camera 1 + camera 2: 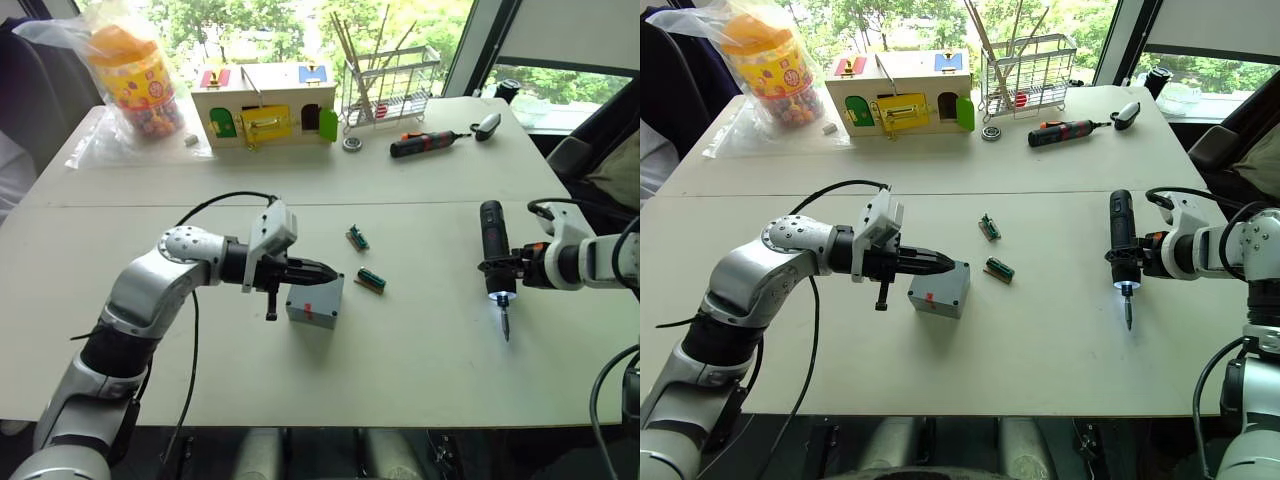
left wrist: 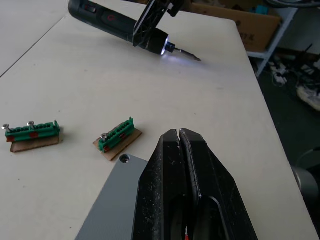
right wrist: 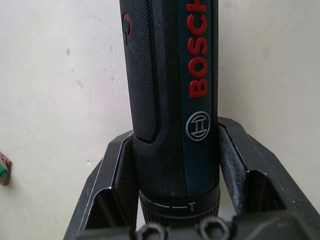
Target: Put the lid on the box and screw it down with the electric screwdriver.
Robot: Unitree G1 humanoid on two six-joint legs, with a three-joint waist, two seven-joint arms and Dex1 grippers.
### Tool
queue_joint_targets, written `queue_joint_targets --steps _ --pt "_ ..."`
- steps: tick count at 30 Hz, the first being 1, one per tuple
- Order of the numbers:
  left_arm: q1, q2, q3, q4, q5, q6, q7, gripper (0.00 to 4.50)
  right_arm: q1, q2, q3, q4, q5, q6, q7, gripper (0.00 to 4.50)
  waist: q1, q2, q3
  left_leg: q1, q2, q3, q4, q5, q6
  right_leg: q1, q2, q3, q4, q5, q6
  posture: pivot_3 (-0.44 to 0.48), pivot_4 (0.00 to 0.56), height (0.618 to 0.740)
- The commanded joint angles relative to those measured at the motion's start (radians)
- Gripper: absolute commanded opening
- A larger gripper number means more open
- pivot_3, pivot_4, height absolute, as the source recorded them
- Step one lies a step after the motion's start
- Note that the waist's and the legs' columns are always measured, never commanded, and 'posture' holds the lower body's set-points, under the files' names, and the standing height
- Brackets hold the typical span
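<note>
- Sitting nearest, mid-desk: the box with the lid seemingly already on, a screw hole showing at its corner.
- Hovering over its top, fingers shut with nothing between: left gripper.
- Gripping the electric screwdriver, tip light on, well to the right: right gripper.
- Needing the bit plumb over a corner hole before driving.
- Lying beside the box: two green terminal strips.

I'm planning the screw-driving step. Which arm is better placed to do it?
Right. The right gripper is already shut on the electric screwdriver, whose tip light is on. The left gripper is shut with nothing in it, over the box, so it looks better suited to steadying.
</note>
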Motion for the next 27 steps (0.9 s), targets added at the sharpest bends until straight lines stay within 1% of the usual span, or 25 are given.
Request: queue_joint_targets --steps 1,9,11,12,13,15,18,21,22,24,26,27 --pt "0.012 0.016 0.009 -0.026 0.001 -0.023 -0.016 0.00 -0.031 -0.020 0.012 0.005 -0.043 -0.033 0.059 1.81 0.002 0.000 0.000 0.000 0.000 0.000 0.000 0.000 0.000 0.000 0.000 0.000 0.000 0.000 0.000 0.000 0.150 0.736" --pt "0.025 0.006 0.005 -0.002 0.024 -0.046 -0.001 0.00 -0.057 -0.011 0.063 0.063 -0.139 -0.077 0.137 1.81 0.006 0.000 0.000 0.000 0.000 0.000 0.001 0.000 0.000 0.001 -0.001 0.000 0.000 0.000 0.001 0.000 0.150 0.736" --pt "0.027 0.001 0.005 0.006 0.040 -0.059 0.015 0.00 -0.056 -0.013 0.072 0.066 -0.163 -0.090 0.148 2.85 0.005 0.000 0.000 0.000 0.000 0.000 0.001 0.000 0.000 0.001 -0.001 0.000 0.000 0.000 0.001 0.000 0.150 0.736" --pt "0.026 -0.002 0.009 0.013 0.045 -0.065 0.018 0.00 -0.056 -0.012 0.073 0.067 -0.170 -0.093 0.154 3.18 0.005 0.000 0.000 0.000 0.000 0.000 0.001 0.000 0.000 0.001 -0.001 0.000 0.000 0.000 0.001 0.000 0.150 0.736" --pt "0.023 -0.004 0.013 0.019 0.047 -0.070 0.020 0.00 -0.055 -0.012 0.075 0.065 -0.178 -0.097 0.160 3.65 0.005 0.000 0.000 0.000 0.000 0.000 0.001 0.000 0.000 0.001 -0.001 0.000 0.000 0.000 0.001 0.000 0.150 0.736" --pt "0.017 -0.005 0.026 0.039 0.056 -0.087 0.023 0.00 -0.053 -0.009 0.071 0.058 -0.191 -0.102 0.172 4.47 0.006 0.000 0.000 0.000 0.000 0.000 0.001 0.000 0.000 0.001 -0.001 0.000 0.000 0.000 0.001 0.000 0.150 0.736" --pt "-0.001 -0.035 0.090 0.099 0.039 -0.133 0.055 0.00 -0.072 0.002 0.018 0.055 -0.200 -0.123 0.167 4.47 0.007 0.000 0.000 0.000 0.000 0.000 0.002 0.000 0.000 0.001 -0.001 0.000 0.000 0.000 0.001 0.000 0.150 0.736" --pt "-0.037 -0.080 0.194 0.173 -0.030 -0.101 0.111 0.00 -0.091 0.027 -0.074 0.027 -0.186 -0.185 0.167 4.47 0.007 0.000 0.000 0.000 0.000 0.000 0.002 0.000 0.000 0.001 -0.001 0.000 0.001 0.000 0.001 0.000 0.150 0.736" --pt "-0.052 -0.095 0.237 0.202 -0.058 -0.080 0.138 0.00 -0.089 0.044 -0.115 0.001 -0.184 -0.245 0.159 4.47 0.006 0.000 0.000 0.000 0.000 0.000 0.002 0.000 0.000 0.001 -0.001 0.000 0.001 0.000 0.001 0.000 0.150 0.736" --pt "-0.077 -0.114 0.309 0.254 -0.098 -0.039 0.195 0.00 -0.070 0.113 -0.216 -0.088 -0.191 -0.469 0.135 4.47 0.003 0.000 0.000 0.000 0.000 0.000 0.002 0.000 0.000 0.001 -0.001 0.000 0.001 0.001 0.001 0.000 0.150 0.736" --pt "-0.074 -0.106 0.336 0.278 -0.107 -0.015 0.211 0.00 -0.031 0.169 -0.255 -0.192 -0.211 -0.648 0.133 4.47 -0.001 0.000 0.000 0.000 0.000 0.000 0.002 0.000 0.000 0.000 -0.001 0.000 0.002 0.001 0.001 0.000 0.150 0.736" --pt "-0.065 -0.089 0.333 0.281 -0.105 0.006 0.206 0.00 -0.015 0.187 -0.258 -0.229 -0.206 -0.662 0.133 4.47 -0.001 0.000 0.000 0.000 0.000 0.000 0.002 0.001 -0.001 0.000 -0.001 0.000 0.002 0.001 0.001 0.000 0.150 0.736"
